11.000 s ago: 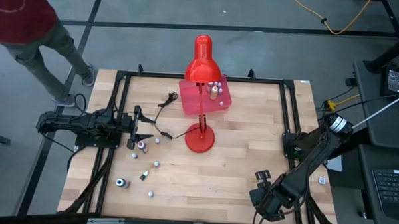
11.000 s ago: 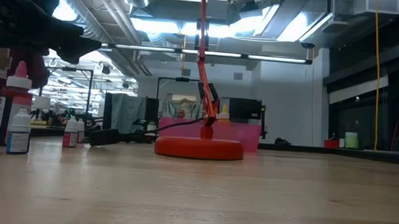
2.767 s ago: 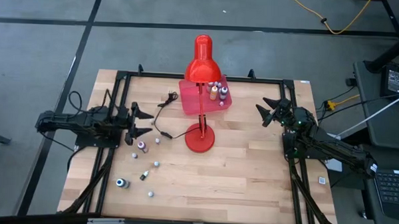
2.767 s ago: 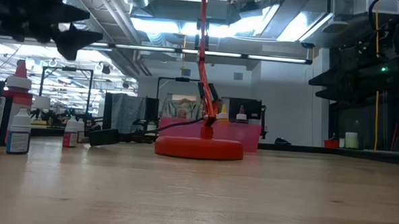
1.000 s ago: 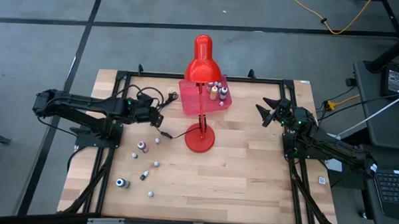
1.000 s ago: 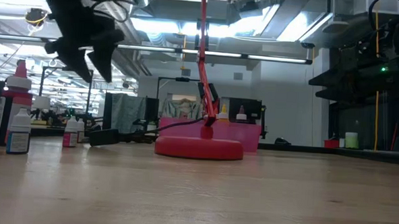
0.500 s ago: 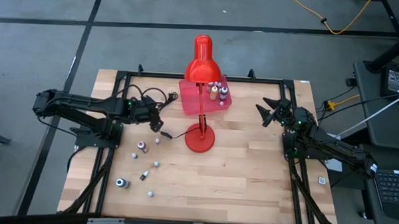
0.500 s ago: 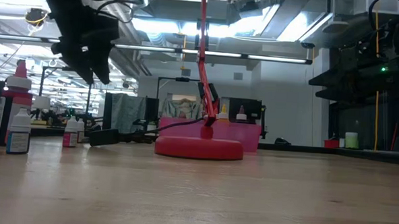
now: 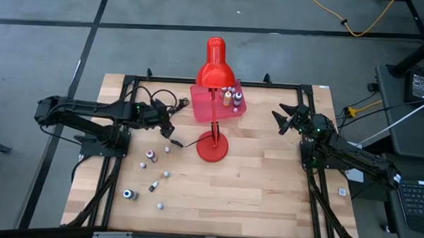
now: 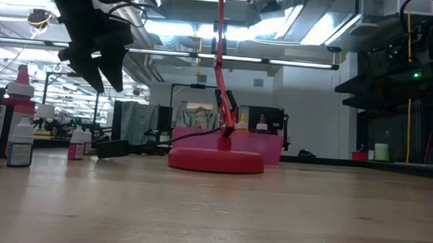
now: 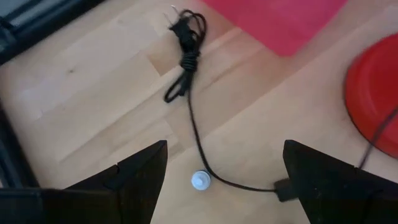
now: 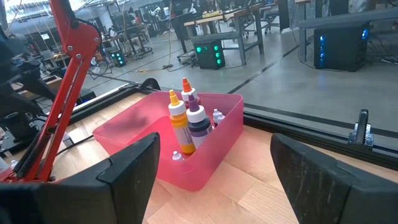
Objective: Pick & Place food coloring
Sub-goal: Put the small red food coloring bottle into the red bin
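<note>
Loose food coloring bottles [image 9: 149,155], tiny, pale-capped, lie scattered on the front-left of the pale wooden surface [image 9: 266,184], presumably awaiting pickup. Others stand in the pink translucent square tray [image 12: 217,143] behind the tall red desk lamp [image 9: 215,70], likely the drop point.

Left end effector [image 9: 166,122] hovers above the lamp's black cord [image 11: 186,68], fingers spread wide, empty. One cap, possibly a bottle, lies below it.

Right end effector [image 9: 284,116] waits near the right edge, partly open, empty, facing the tray.
</note>
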### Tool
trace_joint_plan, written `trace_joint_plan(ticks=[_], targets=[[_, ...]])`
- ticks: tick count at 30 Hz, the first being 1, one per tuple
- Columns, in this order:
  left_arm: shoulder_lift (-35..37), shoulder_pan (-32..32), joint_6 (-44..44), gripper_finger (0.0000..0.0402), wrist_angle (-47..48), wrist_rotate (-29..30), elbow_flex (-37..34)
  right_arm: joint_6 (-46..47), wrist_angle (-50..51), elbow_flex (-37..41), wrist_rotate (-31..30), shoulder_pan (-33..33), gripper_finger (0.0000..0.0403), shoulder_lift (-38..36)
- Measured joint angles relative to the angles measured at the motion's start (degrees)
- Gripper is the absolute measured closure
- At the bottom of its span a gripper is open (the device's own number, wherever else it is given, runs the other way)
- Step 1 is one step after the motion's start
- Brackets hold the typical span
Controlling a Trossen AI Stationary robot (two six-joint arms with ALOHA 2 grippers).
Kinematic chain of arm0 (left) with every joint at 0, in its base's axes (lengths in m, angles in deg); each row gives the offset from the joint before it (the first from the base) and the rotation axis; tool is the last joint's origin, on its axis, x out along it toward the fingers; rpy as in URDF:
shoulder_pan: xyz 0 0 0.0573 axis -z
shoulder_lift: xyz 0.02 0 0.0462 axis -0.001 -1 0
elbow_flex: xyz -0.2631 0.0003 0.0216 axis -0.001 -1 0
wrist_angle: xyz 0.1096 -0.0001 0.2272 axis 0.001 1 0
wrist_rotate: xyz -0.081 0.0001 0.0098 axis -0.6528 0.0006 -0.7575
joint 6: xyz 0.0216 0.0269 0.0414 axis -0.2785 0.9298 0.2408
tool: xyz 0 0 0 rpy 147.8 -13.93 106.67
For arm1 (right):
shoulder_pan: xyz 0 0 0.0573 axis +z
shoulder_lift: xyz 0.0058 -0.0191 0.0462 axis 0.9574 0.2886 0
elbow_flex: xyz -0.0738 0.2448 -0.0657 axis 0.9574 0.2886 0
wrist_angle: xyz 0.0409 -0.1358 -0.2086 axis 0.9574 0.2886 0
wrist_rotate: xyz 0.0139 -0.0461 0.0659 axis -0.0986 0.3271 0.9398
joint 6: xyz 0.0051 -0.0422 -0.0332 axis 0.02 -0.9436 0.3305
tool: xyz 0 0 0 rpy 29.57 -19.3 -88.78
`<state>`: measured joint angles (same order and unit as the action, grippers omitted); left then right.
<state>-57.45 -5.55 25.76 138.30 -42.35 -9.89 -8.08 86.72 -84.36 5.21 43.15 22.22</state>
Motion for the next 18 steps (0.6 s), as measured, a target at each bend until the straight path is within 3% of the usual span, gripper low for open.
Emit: trace_joint_plan(ticks=[7,18], targets=[[0.0,-0.3,-1.07,0.0089,-1.97,-2.91,0.0,-0.06,-0.01,0.0,0.0,-0.01,0.0097,0.0],[0.0,-0.31,-6.63,0.0091,-3.53,-2.56,0.0,-0.07,0.0,0.0,0.0,-0.01,0.0097,0.0]])
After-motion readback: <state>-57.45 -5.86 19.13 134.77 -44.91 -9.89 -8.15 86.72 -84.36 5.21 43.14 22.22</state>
